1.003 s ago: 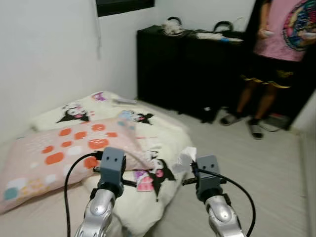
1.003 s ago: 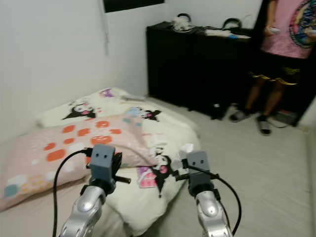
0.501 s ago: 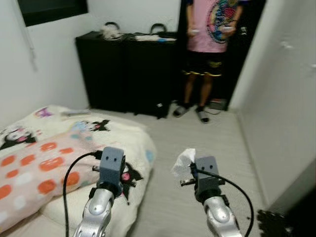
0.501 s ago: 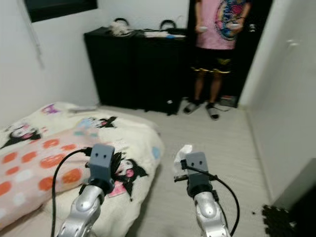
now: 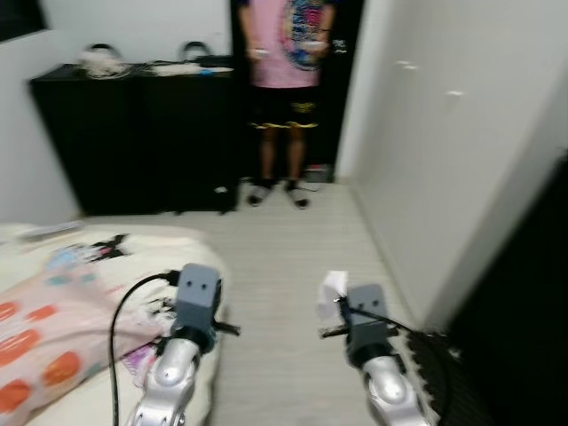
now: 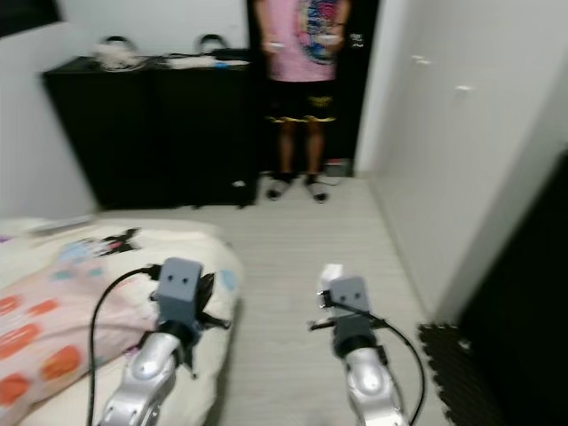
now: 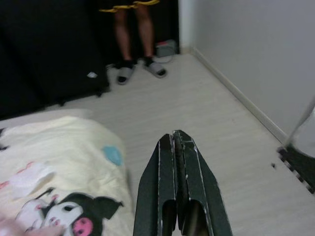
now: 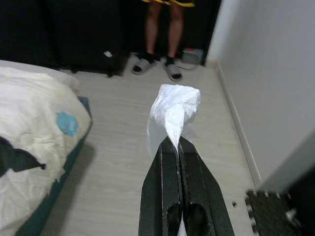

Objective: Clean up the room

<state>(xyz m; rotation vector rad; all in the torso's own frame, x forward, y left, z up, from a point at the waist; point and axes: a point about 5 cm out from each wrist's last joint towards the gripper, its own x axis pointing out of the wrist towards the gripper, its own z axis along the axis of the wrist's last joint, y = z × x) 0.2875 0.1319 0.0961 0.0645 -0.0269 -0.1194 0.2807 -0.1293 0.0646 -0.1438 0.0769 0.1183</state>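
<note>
Bedroom: pale floor, bed on the robot's left, black cabinet behind, person standing in the doorway. Right gripper fingers clenched on a crumpled white tissue, held above the floor. Left gripper fingers closed, empty. Step looks like carrying the trash; next needs finding a bin.

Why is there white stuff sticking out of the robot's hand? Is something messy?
That is a crumpled white tissue, pinched in the right gripper, held above the floor. The bedding looks rumpled too. The left gripper is shut, holding nothing.
</note>
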